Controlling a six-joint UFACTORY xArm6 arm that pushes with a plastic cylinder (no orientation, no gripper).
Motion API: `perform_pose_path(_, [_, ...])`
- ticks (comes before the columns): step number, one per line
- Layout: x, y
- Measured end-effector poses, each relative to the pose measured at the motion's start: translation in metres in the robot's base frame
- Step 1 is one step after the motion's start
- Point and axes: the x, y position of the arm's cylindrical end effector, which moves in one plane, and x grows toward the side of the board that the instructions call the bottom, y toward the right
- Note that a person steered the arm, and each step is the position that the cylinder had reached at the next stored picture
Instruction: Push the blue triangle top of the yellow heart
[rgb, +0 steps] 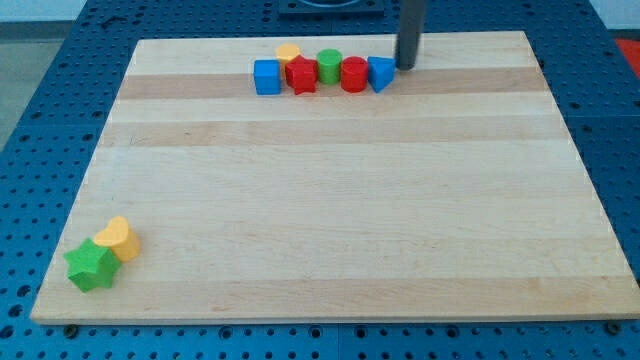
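The blue triangle (381, 73) lies at the right end of a row of blocks near the view's top. My tip (406, 66) stands just to the right of it, close to or touching its right side. The yellow heart (120, 238) lies far away at the view's bottom left, touching a green star (90, 267) below and left of it. The rod comes down from the view's top edge.
The row near the top holds a blue cube (267, 77), a yellow block (289, 53), a red star (301, 76), a green cylinder (329, 66) and a red cylinder (353, 74). The wooden board (330, 200) rests on a blue perforated table.
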Motion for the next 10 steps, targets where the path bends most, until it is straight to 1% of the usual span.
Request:
perform_pose_path(2, [0.073, -0.048])
perform_pose_path(3, [0.1, -0.086])
perform_pose_path(5, [0.143, -0.186])
perform_pose_path(7, [0.198, -0.286])
perform_pose_path(8, [0.208, -0.298])
perform_pose_path(10, [0.208, -0.269])
